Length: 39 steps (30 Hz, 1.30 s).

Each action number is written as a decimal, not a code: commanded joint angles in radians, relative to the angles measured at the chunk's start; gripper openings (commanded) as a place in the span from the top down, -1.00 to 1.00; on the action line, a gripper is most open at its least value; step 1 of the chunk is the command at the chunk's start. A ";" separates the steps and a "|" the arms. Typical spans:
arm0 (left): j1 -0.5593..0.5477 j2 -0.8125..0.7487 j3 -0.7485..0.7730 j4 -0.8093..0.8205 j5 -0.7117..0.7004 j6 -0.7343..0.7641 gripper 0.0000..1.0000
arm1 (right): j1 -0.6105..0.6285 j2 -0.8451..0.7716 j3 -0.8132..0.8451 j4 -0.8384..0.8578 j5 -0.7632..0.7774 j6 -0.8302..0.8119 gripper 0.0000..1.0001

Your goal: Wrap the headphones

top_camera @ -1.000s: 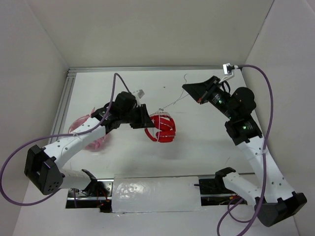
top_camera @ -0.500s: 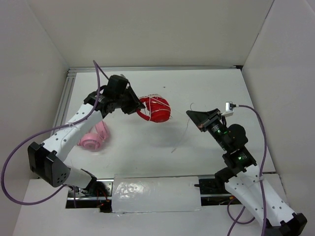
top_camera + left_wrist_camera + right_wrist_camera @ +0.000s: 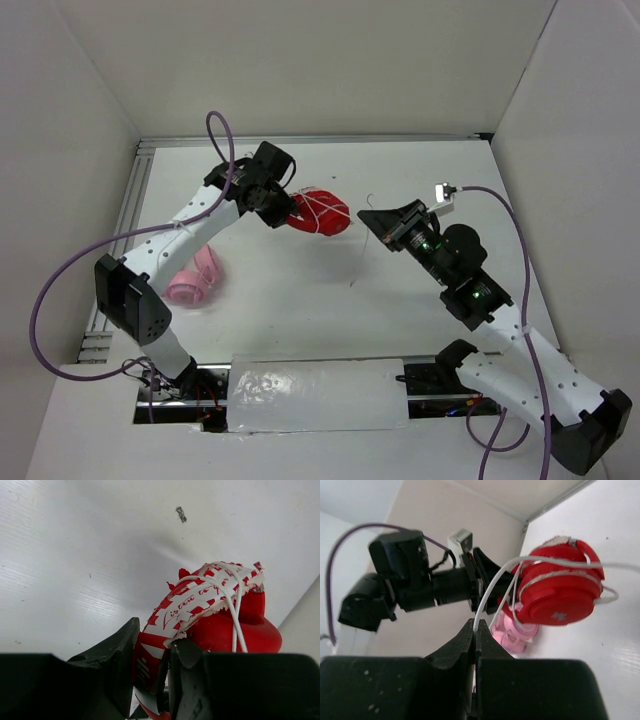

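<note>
The red headphones (image 3: 322, 213) hang in the air above the far middle of the table. My left gripper (image 3: 286, 207) is shut on their red-and-white patterned headband (image 3: 150, 652), and a red cup (image 3: 235, 632) bulges just beyond the fingers. Turns of the thin white cable (image 3: 233, 611) cross the cups. My right gripper (image 3: 373, 221) stands just right of the headphones (image 3: 560, 595) and is shut on the cable (image 3: 492, 587). The cable runs taut from its fingertips to the cups. A loose end of the cable (image 3: 360, 262) dangles toward the table.
Pale pink headphones (image 3: 193, 280) lie on the table at the left, under my left arm, and show behind the red ones (image 3: 512, 632). A clear plastic sheet (image 3: 318, 395) covers the near edge between the arm bases. White walls close in the table on three sides.
My left arm swung the red headphones from mid-table toward the back and turned them. My right gripper, still on the cable, dropped from the far right and came in close to the headphones.
</note>
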<state>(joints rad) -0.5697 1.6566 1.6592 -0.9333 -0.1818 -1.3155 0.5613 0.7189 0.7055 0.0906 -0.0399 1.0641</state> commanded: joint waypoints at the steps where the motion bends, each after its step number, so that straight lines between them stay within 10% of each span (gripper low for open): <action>1: 0.053 0.000 0.031 -0.016 -0.275 -0.119 1.00 | 0.049 0.008 0.092 0.061 -0.025 -0.075 1.00; 11: 0.053 -0.014 0.097 -0.024 -0.298 -0.143 1.00 | 0.252 0.028 -0.012 0.066 0.156 -0.070 1.00; 24: 0.030 -0.184 0.019 0.161 -0.292 -0.053 1.00 | 0.279 0.053 -0.181 0.008 0.321 0.316 0.92; 39: -0.041 -0.431 -0.279 0.758 0.198 0.403 1.00 | 0.175 0.235 -0.139 0.105 0.169 0.376 0.74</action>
<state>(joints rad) -0.6067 1.3064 1.3785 -0.4133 -0.1234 -0.9695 0.7715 0.9310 0.5499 0.1291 0.1909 1.4261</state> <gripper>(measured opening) 0.370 0.129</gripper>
